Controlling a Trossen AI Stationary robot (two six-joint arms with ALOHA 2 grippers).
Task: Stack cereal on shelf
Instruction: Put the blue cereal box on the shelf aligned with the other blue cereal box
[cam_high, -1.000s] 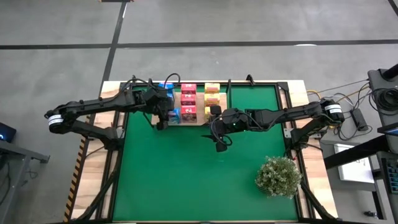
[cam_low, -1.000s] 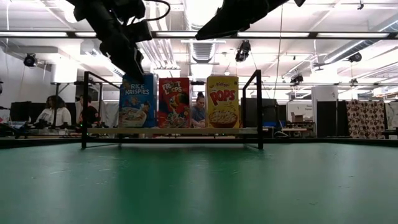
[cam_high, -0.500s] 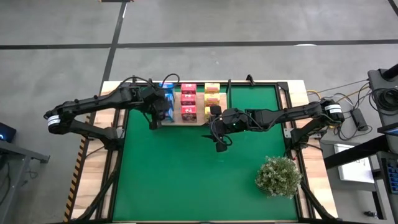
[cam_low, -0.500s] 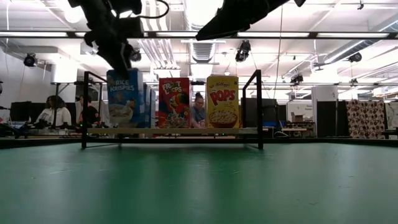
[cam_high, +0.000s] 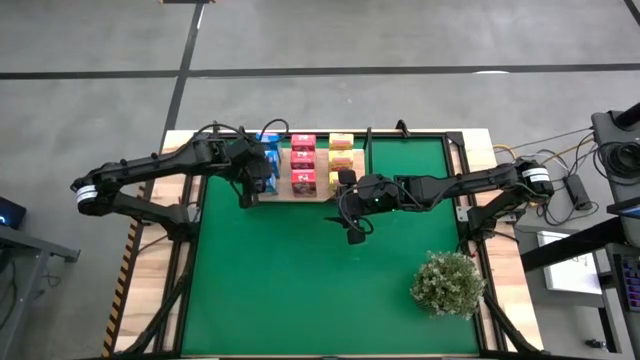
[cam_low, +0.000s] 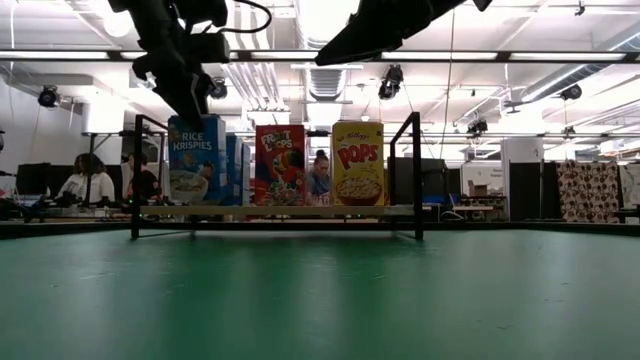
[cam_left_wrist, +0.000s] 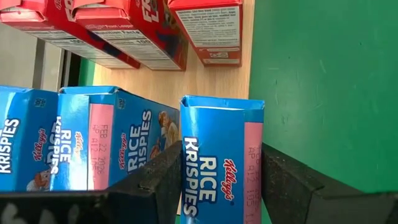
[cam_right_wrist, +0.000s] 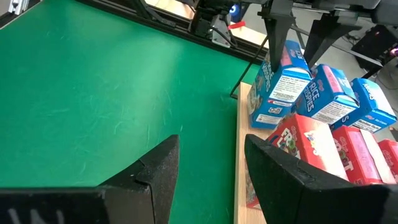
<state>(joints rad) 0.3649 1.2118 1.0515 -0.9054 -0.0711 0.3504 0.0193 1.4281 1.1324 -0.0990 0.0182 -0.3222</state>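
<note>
My left gripper (cam_high: 256, 182) is shut on a blue Rice Krispies cereal carton (cam_low: 197, 160) at the near left corner of the shelf (cam_low: 300, 211), a light-wood board with black posts. Two more blue cartons (cam_left_wrist: 118, 146) stand behind it. Next to them on the board are a red row (cam_high: 303, 165) and a yellow row (cam_high: 341, 160). My right gripper (cam_right_wrist: 211, 150) is open with nothing between its fingers. It hangs above the green mat by the shelf's near edge (cam_high: 346, 196). My left gripper pinches the blue carton between its two fingers (cam_left_wrist: 163, 177), on two opposite sides just below its top end (cam_left_wrist: 221, 134). The fingers come from above, slanting down. The carton stands nearly upright, its bottom at the board; whether it rests there I cannot tell.
A bushy green plant (cam_high: 447, 283) stands on the mat's near right part. The shelf's black posts (cam_low: 416, 175) rise at its corners. Bare board (cam_left_wrist: 205, 87) shows between the blue and red rows. People sit in the room beyond the table (cam_low: 85, 182).
My left gripper has carried the blue carton a little toward the table's left along the shelf's near edge. Midway the carton leaned over; it now stands nearly upright again, farther left, apart from the red row. The gripper has tipped more steeply downward.
</note>
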